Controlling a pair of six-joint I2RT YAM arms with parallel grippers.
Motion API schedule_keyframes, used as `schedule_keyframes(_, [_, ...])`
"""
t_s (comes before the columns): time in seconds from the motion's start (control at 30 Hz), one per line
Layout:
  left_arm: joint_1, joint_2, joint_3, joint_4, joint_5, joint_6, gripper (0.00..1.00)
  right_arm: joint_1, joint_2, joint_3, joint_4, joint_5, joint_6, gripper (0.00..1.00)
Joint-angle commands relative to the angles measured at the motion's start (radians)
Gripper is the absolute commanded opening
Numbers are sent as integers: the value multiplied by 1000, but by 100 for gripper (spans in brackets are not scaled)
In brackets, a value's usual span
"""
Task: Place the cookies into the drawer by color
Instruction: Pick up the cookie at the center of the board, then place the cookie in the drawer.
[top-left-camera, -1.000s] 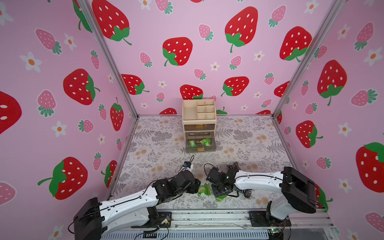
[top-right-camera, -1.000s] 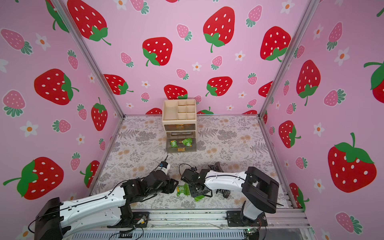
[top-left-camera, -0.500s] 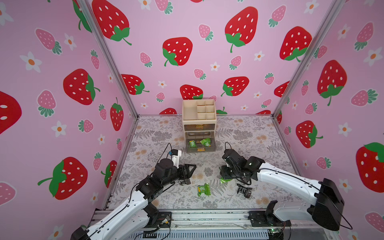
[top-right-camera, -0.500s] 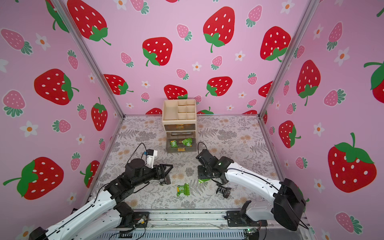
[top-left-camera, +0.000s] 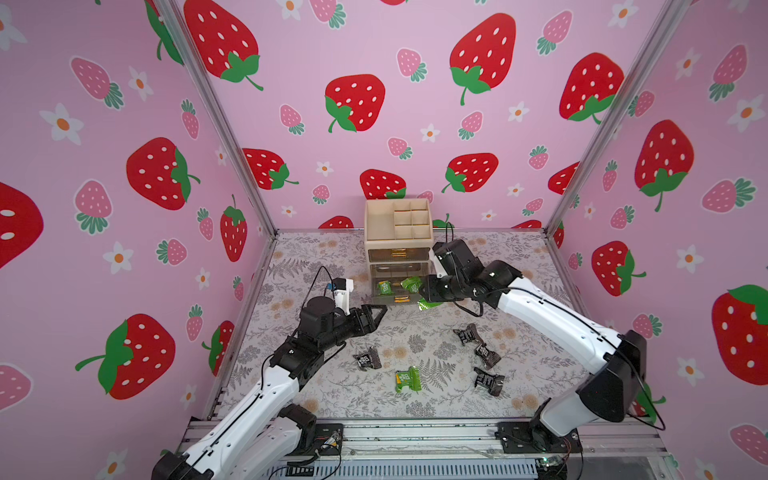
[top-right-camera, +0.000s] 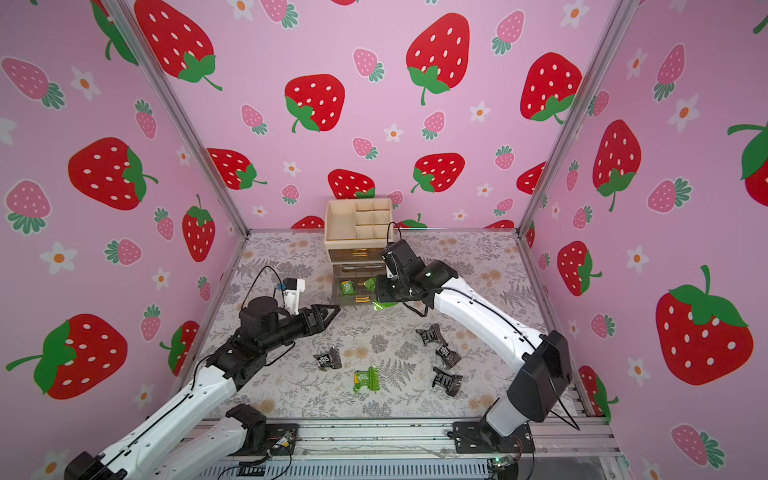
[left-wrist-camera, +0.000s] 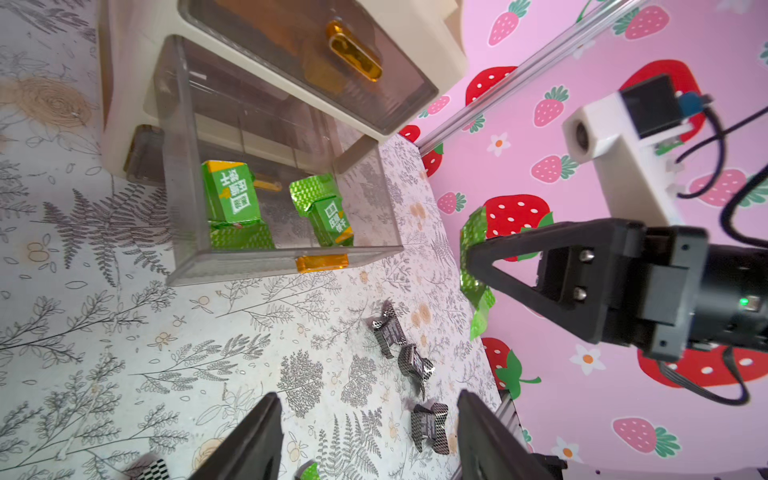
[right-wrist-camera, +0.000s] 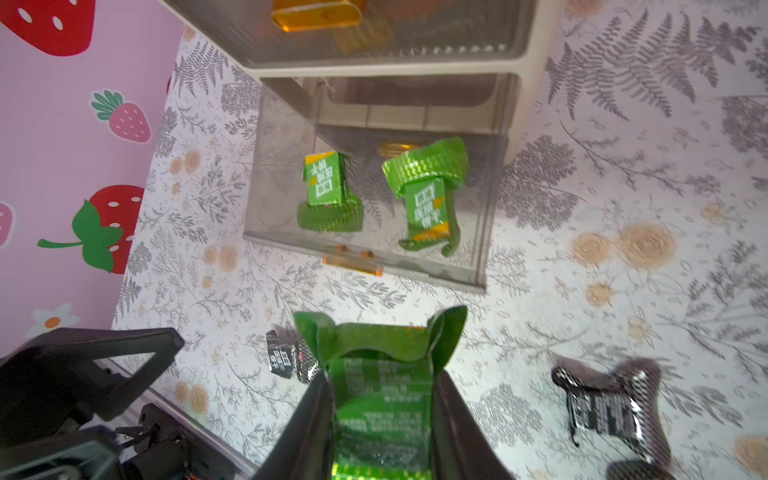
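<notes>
Right gripper (right-wrist-camera: 382, 376) clamped on a crinkly green foil cookie (right-wrist-camera: 380, 399), its flared crimped end sticking out past the tips. Open smoky translucent drawer (right-wrist-camera: 424, 272) just ahead of it, two green cookies (right-wrist-camera: 326, 183) inside (gold handle on front wall). Left gripper (left-wrist-camera: 370, 409) jaws wide, empty. Black checkered-foil cookies (left-wrist-camera: 388, 330) on floral mat (left-wrist-camera: 124, 332) beyond its tips.
</notes>
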Motion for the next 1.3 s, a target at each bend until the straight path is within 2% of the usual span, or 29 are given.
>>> schedule_keyframes(0.0, [42, 36, 44, 66, 49, 21, 69, -2, 67, 77, -27, -31, -30, 35])
schedule_keyframes(0.27, [74, 105, 60, 71, -16, 58, 69, -2, 239, 237, -12, -78, -45, 35])
schedule_keyframes(0.63, [77, 180, 53, 139, -53, 67, 70, -6, 382, 344, 4, -101, -40, 35])
schedule_keyframes(1.27, [75, 282, 54, 189, -72, 77, 70, -54, 523, 388, 14, -133, -16, 35])
